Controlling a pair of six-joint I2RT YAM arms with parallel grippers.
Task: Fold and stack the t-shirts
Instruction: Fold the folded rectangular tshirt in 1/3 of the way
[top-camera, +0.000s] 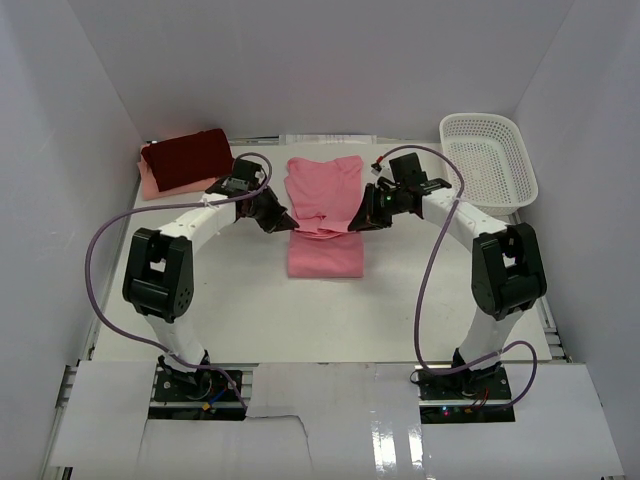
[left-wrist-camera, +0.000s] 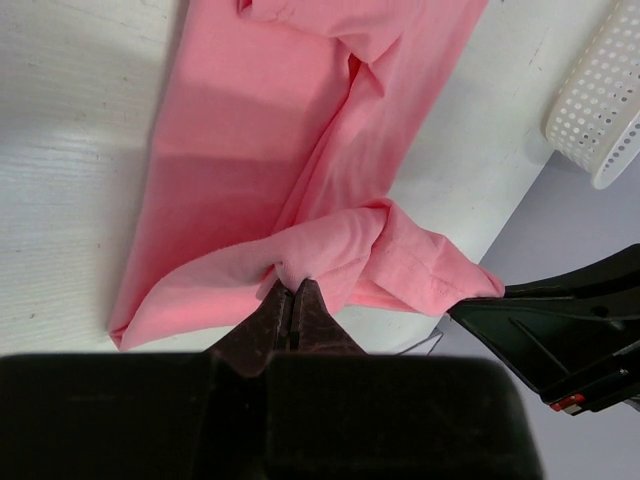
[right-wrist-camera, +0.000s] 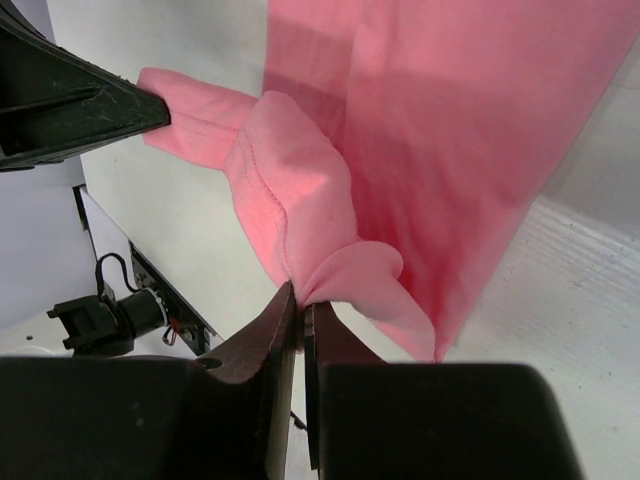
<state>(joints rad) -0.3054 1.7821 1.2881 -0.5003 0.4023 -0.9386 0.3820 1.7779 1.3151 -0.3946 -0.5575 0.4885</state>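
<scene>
Shirt (top-camera: 324, 255) in salmon pink is lying at centre of bench (top-camera: 220, 300), long axis running near to far. Left tool (top-camera: 287, 221) and right tool (top-camera: 362, 218) are each pinching a side edge, equally near, holding up a cross fold; next carry is probably running along that axis

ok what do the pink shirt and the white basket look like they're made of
pink shirt: soft knit cloth, probably cotton jersey, matte. It drapes and bunches in loose folds, and a stitched hem shows in the right wrist view.
white basket: looks like moulded plastic, faintly glossy, with a stiff wall and rows of regular holes.
</scene>
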